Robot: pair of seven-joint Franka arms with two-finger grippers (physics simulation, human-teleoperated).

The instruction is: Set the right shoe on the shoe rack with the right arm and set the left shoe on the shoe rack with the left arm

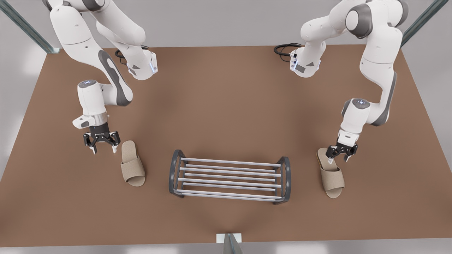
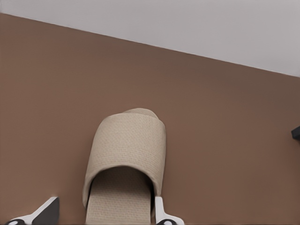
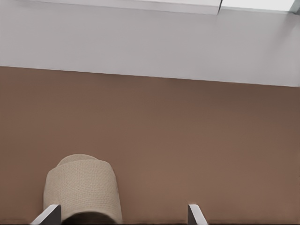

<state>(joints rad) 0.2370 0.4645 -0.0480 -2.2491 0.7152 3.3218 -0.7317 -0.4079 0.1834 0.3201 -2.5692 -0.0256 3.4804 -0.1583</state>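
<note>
Left end effector (image 1: 339, 159) gapes wide, straddling the left slipper (image 1: 331, 174): clamp next! Right end effector (image 1: 104, 150), open too, hangs beside the right slipper (image 1: 132, 164); centre it first. Shoe rack (image 1: 229, 172) unloaded.

1. The brown desk (image 1: 226, 106) carried everything.
2. A shoe rack (image 1: 229, 176) stood near its front middle.
3. One beige slipper (image 1: 132, 164) lay beside the rack at the front view's left, another slipper (image 1: 332, 176) at its right.

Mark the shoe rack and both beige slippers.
Silver-barred shoe rack with dark grey end frames (image 1: 229, 171): front view, a middle bar.
Beige woven slipper on the front view's left (image 1: 133, 170): front view, its toe band.
Beige woven slipper on the front view's right (image 1: 333, 180): front view, its toe band.
</note>
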